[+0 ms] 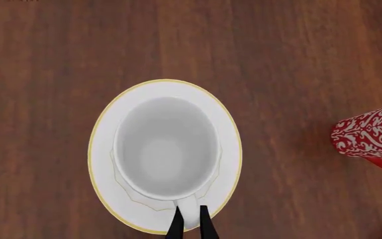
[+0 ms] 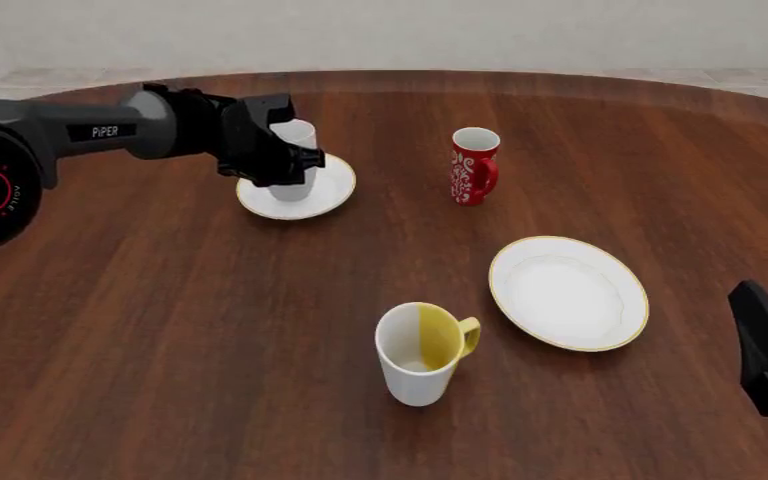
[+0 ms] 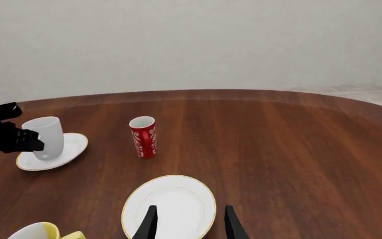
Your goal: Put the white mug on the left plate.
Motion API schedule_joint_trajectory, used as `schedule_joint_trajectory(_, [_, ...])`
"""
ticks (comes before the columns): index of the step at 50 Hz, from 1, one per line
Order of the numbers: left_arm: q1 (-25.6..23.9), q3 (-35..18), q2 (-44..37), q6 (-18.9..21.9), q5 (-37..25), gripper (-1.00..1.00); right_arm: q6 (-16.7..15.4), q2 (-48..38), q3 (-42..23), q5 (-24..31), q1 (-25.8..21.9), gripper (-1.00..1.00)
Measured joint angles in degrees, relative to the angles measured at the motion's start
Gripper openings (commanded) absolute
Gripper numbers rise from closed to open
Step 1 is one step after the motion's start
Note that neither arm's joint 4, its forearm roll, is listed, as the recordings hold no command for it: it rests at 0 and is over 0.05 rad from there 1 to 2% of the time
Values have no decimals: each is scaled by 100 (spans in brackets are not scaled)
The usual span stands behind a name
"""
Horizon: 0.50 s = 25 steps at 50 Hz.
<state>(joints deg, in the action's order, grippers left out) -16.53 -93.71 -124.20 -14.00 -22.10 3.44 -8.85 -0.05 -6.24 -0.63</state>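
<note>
Your left gripper (image 1: 191, 219) sits clamped on the handle of the white mug (image 2: 295, 158), fingers pinching it from both sides in the left wrist view. The mug stands upright w/ its base over the left plate (image 2: 297, 188), at the far left of the wooden surface (image 2: 224, 330); the right wrist view shows the mug low on the plate, though you can't tell if the base fully touches.

Your right gripper (image 3: 187, 221) hangs w/ fingers spread apart, nothing between them, above the near edge of the larger gold-rimmed plate (image 2: 568, 292) at the right.

A small red patterned mug (image 2: 474, 165) stands upright to the right of the left plate, apart from it. Near the front, a white mug w/ yellow interior and handle (image 2: 420, 352) stands just left of the gold-rimmed plate, not touching it.
</note>
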Motion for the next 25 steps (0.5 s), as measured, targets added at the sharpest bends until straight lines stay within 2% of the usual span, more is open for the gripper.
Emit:
schedule_joint_trajectory(13, [3,-4,-9,-16,6,-100,9,15,0,14,-1,100])
schedule_joint_trajectory(14, [4,-6,-10,-14,5,100,9,16,0,16,-1,100])
schedule_joint_trajectory(25, [64,39,-114,-47,-28,100,13,35,1,35,-1,100])
